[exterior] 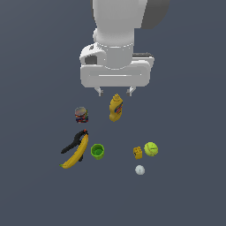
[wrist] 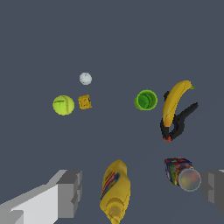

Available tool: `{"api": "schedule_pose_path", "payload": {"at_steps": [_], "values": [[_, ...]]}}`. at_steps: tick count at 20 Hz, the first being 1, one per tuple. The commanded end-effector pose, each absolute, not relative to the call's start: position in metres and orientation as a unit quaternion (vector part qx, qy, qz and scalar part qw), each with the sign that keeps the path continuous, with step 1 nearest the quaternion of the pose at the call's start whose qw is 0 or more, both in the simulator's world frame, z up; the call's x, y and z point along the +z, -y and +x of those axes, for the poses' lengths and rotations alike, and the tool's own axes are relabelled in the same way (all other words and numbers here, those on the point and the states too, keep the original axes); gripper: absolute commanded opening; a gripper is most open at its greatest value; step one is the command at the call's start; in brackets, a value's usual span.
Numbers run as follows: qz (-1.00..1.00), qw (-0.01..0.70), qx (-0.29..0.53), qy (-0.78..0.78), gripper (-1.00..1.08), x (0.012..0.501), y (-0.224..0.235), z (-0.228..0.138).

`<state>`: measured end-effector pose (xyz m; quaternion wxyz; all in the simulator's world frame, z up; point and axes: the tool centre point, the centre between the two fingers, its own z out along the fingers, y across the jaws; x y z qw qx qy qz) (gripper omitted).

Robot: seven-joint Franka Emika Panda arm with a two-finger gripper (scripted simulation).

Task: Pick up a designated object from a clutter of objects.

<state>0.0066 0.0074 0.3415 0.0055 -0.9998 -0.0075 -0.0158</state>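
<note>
Gripper (exterior: pixel 114 92): fingers spread wide, nothing between them, hanging above the mustard bottle (exterior: pixel 115 108).
White ball (exterior: pixel 140 169): on the floor, apart from the gripper; in the exterior view at about 5 o'clock from the mustard bottle, just at 6 o'clock of the yellow block (exterior: pixel 137 152).
Tennis ball (exterior: pixel 151 148): just at 3 o'clock of the block.
Green cup (exterior: pixel 97 151): upright, at 3 o'clock of the banana (exterior: pixel 76 152).
Black clamp (exterior: pixel 74 142): lying under the banana.
Small can (exterior: pixel 81 114): at 9 o'clock of the bottle.

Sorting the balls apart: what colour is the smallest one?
White-grey; the small ball shows best in the wrist view.
</note>
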Motion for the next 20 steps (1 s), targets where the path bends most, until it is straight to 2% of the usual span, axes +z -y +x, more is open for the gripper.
{"api": "schedule_pose_path", "payload": {"at_steps": [1, 20], "values": [[-1.0, 0.006, -0.016, 0.008, 1.0, 0.342, -0.007, 0.007], [-1.0, -0.006, -0.019, -0.002, 1.0, 0.345, -0.009, 0.017]]}}
